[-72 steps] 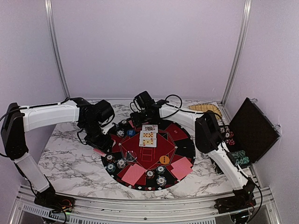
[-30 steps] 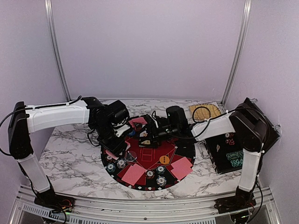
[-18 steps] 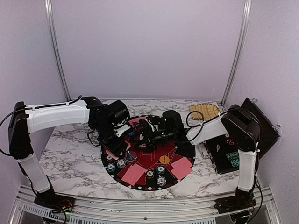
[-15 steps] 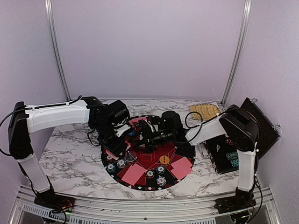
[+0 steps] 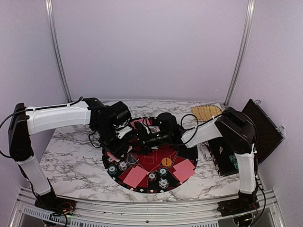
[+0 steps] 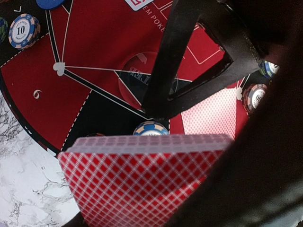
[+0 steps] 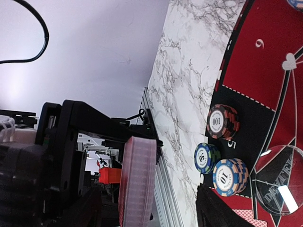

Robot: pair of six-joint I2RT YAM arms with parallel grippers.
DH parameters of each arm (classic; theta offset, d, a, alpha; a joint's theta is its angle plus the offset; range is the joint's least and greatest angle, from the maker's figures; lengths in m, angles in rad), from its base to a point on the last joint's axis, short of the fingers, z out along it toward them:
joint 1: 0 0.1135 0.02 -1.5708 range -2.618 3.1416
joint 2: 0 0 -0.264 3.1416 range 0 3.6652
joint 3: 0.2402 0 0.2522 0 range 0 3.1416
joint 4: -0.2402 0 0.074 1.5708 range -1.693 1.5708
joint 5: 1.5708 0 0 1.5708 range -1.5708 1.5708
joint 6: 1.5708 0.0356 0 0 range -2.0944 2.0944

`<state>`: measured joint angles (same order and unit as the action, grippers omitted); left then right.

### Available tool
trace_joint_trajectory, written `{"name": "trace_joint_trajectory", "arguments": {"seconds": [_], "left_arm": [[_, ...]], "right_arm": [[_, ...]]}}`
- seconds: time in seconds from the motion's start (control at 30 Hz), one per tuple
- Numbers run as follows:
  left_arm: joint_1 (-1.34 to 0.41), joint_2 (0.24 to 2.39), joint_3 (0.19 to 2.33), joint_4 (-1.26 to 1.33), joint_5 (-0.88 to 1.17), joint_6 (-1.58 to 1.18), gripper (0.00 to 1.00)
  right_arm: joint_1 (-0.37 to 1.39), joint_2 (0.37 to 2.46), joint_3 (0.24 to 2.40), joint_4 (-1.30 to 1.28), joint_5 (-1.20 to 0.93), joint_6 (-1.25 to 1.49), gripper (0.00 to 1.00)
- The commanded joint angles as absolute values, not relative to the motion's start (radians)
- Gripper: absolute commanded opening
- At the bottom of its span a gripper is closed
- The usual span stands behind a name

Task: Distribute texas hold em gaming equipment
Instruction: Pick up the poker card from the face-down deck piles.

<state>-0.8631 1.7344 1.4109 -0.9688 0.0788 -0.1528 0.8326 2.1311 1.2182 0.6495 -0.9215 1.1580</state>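
Left gripper (image 5: 118,145) is pinching the card deck (image 6: 147,182) above the mat (image 5: 189,146)'s left edge as the right gripper (image 5: 143,137), jaws spread, is swinging in from the right, seemingly to draw another card.

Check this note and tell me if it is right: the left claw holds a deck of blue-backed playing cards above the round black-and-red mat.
One detail is wrong. The deck of playing cards in the left claw has red diamond-patterned backs, not blue, as the left wrist view shows. The deck is held above the round black-and-red mat.
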Motion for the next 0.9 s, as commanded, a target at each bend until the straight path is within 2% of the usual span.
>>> {"name": "trace_joint_trajectory", "arguments": {"seconds": [0.0,0.3,0.43,0.87], "left_arm": [[-0.869,1.737,1.440,-0.997,0.087,-0.140,0.34],[-0.867,1.741,1.447,-0.997,0.081,-0.135,0.33],[-0.867,1.736,1.443,-0.997,0.074,-0.135,0.33],[-0.865,1.729,1.435,-0.998,0.072,-0.139,0.33]], "right_arm": [[0.849,2.157,1.268,0.650,-0.904,1.164,0.64],[0.853,2.173,1.284,0.599,-0.881,1.141,0.55],[0.850,2.164,1.283,0.544,-0.864,1.105,0.48],[0.824,2.106,1.241,0.499,-0.834,1.058,0.43]]}}
